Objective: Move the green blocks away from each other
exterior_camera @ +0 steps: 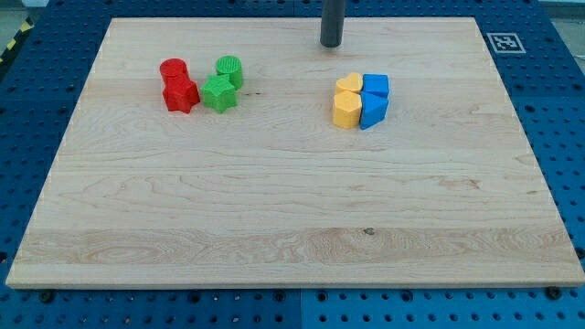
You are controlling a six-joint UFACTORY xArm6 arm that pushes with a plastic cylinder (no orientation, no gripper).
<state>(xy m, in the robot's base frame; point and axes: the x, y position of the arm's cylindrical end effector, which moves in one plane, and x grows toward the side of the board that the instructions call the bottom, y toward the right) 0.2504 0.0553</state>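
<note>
A green cylinder block [230,69] and a green star-shaped block [218,93] sit touching each other at the upper left of the wooden board [274,201]. My tip [330,43] stands near the view's top centre, well to the right of the green blocks and above the yellow and blue blocks, touching none of them.
A red cylinder block [174,70] and a red star-shaped block [180,94] sit just left of the green ones, the red star touching the green star. A yellow heart block [348,85], a yellow hexagon block [345,110] and two blue blocks [374,99] cluster right of centre.
</note>
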